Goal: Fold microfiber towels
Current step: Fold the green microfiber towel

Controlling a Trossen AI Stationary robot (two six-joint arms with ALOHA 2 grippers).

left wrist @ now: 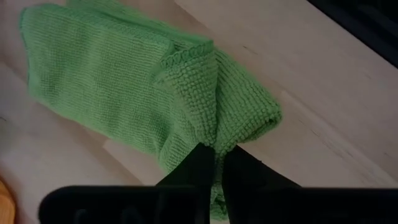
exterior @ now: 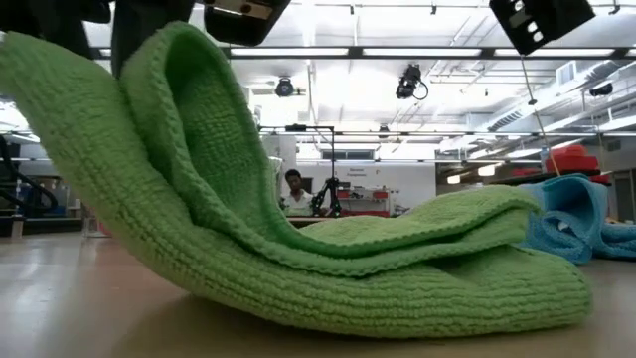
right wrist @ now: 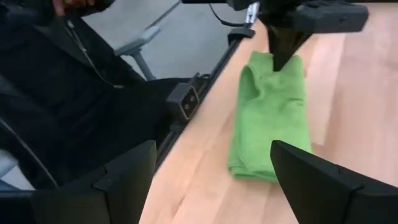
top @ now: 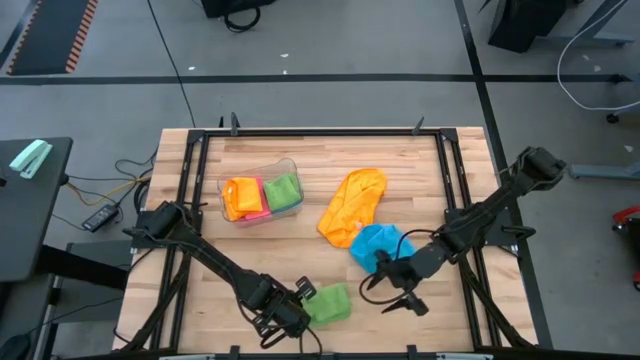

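Green towel (left wrist: 124, 93) pinched by left gripper (left wrist: 214, 165); low view shows lifted edge.

The high view looks straight down on the whole wooden table (top: 300, 240). The low view sits at tabletop level, very close to the green towel (exterior: 328, 249), facing the room behind. Each wrist view looks past its own fingers at the same green towel (left wrist: 124, 87) (right wrist: 270, 118), which all four views share.

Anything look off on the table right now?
Nothing damaged. The orange towel and blue towel lie crumpled and overlapping mid-table, unfolded. The left gripper pinches the green towel; the right gripper is open beside it.
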